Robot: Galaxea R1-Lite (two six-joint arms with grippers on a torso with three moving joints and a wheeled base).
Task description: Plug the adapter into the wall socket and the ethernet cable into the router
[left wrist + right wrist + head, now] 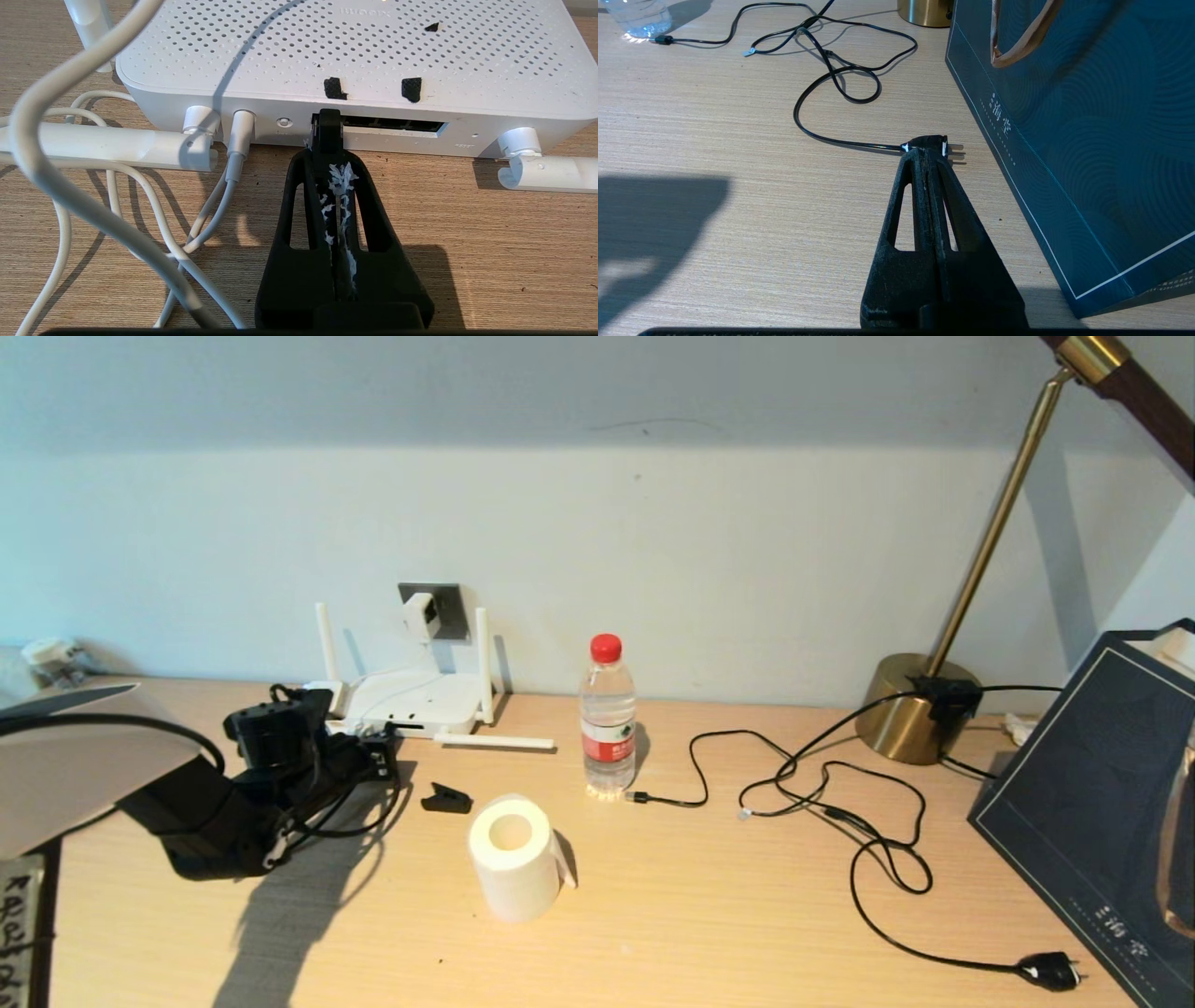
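Note:
The white router (411,702) lies below the grey wall socket (446,609), and the white adapter (420,614) sits in that socket. Its thin white cord (56,200) runs down to the router (355,56). My left gripper (329,156) is shut on the black end of the ethernet cable (328,128), whose tip is at the leftmost dark port on the router's edge. In the head view the left gripper (373,758) is right at the router's front edge. My right gripper (927,151) is shut and empty, low over the table at the right.
A water bottle (607,719), a paper roll (513,859) and a small black clip (445,798) stand mid-table. A thin black cord (878,859) ends in a black plug (931,141) just beyond the right fingertips. A dark bag (1087,140) and a brass lamp base (910,709) stand on the right.

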